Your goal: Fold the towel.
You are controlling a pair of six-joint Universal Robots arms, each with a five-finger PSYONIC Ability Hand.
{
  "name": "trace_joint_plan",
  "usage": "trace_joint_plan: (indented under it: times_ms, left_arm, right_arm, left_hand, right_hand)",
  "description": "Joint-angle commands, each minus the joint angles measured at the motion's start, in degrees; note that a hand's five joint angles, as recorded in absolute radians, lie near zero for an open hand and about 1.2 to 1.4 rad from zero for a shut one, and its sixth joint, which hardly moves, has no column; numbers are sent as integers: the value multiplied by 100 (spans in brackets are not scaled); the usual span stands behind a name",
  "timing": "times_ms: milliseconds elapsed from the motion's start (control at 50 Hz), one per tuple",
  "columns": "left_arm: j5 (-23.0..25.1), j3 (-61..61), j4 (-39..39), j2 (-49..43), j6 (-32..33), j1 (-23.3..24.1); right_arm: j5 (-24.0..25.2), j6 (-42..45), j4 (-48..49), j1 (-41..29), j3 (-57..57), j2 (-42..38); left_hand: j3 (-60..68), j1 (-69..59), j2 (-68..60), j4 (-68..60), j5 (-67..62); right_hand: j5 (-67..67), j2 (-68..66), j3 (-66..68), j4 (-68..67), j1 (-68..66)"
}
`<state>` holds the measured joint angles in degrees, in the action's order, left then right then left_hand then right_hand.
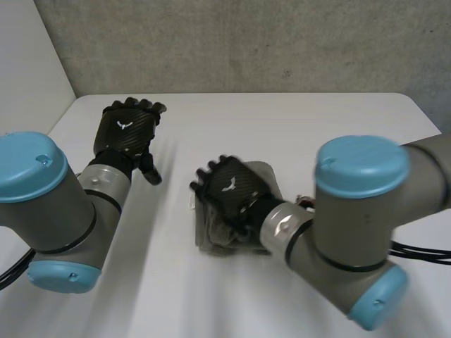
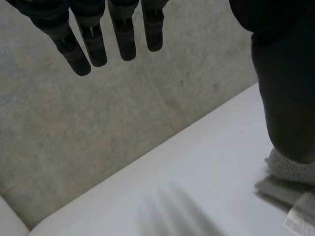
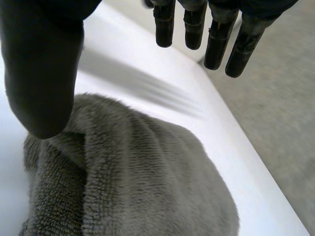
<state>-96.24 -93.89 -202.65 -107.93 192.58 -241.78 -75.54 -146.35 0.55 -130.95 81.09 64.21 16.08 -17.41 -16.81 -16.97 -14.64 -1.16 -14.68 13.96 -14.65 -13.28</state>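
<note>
Midway between the side edges of the desk (image 1: pixel 296 127), the folded towel (image 1: pixel 211 238) lies under the right robot hand (image 1: pixel 229 186), fingers straight, gripping nothing. Left robot hand (image 1: pixel 127 130): wide open near the far left corner. Advised: press the fold flat, palm down. Left wrist view shows a white label (image 2: pixel 300 221) on the towel; right wrist view does not.

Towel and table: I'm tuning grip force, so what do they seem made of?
The towel looks like grey terry or fleece, given its fuzzy pile and soft rounded folds. The table has a smooth matt white top, perhaps laminate or plastic; I cannot tell which.
</note>
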Motion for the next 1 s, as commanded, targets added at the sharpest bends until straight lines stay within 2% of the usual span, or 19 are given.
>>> trace_joint_plan:
  times_ms: [20, 120, 200, 240, 420, 500, 580, 680, 780, 840, 900, 940, 960, 1000]
  left_arm:
    - [0, 265, -29, -52, -316, 350]
    - [17, 336, -29, -184, -502, 456]
    - [263, 581, -21, -771, -669, 947]
    - [307, 617, -21, -982, -660, 1027]
    - [246, 986, 286, -2055, -634, 1124]
    - [237, 1057, 436, -2232, -642, 1116]
    - [237, 1074, 542, -2241, -642, 1116]
    - [228, 1083, 647, -1951, -651, 1089]
    - [220, 978, 691, -1153, -642, 1036]
    - [220, 960, 718, -975, -634, 1019]
    - [184, 951, 885, -589, -616, 922]
    - [53, 942, 1164, -151, -555, 712]
    - [53, 942, 1166, -149, -554, 711]
    - [-105, 934, 1455, 236, -511, 370]
  right_arm:
    - [-293, -1307, -116, 630, 407, 575]
    - [-356, -1791, -151, 983, 442, 567]
    - [-347, -2019, -125, 1167, 399, 488]
    - [-295, -2143, -108, 1291, 328, 287]
    - [-250, -2214, -99, 1300, -15, -708]
    - [-241, -2188, -125, 1274, -225, -1207]
    - [-241, -2196, -116, 1300, -296, -1288]
    - [-259, -2205, -90, 1317, -340, -1059]
    - [-346, -2275, -72, 1449, -226, 72]
    - [-400, -2311, -64, 1511, -226, 312]
    - [-628, -2513, -99, 1616, -226, 699]
    - [-1013, -2732, -134, 1678, -191, 1066]
    - [-1015, -2733, -134, 1678, -190, 1068]
    - [-1312, -2759, -195, 1748, -77, 1374]
  left_hand:
    - [-351, 484, 424, 440, 1207]
    - [-351, 484, 424, 440, 1207]
    - [-351, 484, 424, 440, 1207]
    - [-367, 501, 441, 456, 1223]
    - [-351, 484, 424, 440, 1207]
    - [-334, 467, 407, 423, 1190]
    - [-334, 467, 407, 423, 1190]
    - [-317, 450, 390, 406, 1173]
    - [-334, 467, 407, 423, 1190]
    - [-351, 484, 424, 440, 1207]
    - [-384, 518, 458, 473, 1240]
    - [-418, 551, 491, 507, 1274]
    - [-418, 551, 491, 507, 1274]
    - [-452, 585, 525, 540, 1307]
  right_hand:
    - [116, 468, -396, 465, 328]
    - [116, 468, -396, 465, 328]
    - [116, 468, -396, 465, 328]
    - [116, 468, -396, 465, 328]
    - [116, 468, -396, 465, 328]
    - [116, 468, -396, 465, 328]
    - [116, 468, -396, 465, 328]
    - [116, 468, -396, 465, 328]
    - [116, 468, -396, 465, 328]
    - [116, 468, -396, 465, 328]
    - [116, 468, -396, 465, 328]
    - [116, 468, -396, 465, 328]
    - [116, 468, -396, 465, 328]
    - [116, 468, -396, 465, 328]
